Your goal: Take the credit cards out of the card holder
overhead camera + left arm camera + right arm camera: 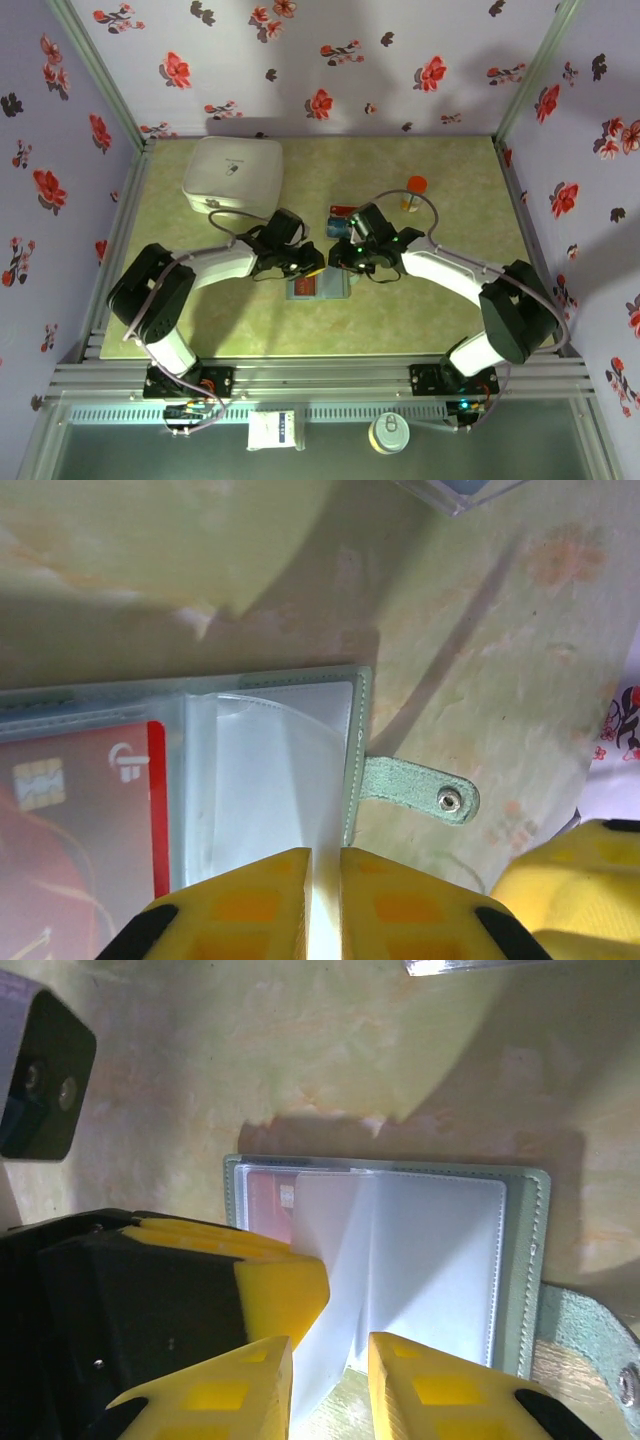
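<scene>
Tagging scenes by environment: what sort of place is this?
Probably a lab robot test cell, not a home: floral panels in a metal frame box in a small table, two arms are bolted to its rail, and props include a card holder.

The top external camera looks down from high behind the near edge of the table (440, 320), taking in all 4 edges. The 2 wrist cameras sit very near the surface: one looks past the left gripper (323, 880), the other past the right gripper (330, 1370). All 3 views share the open card holder (318, 287).
</scene>
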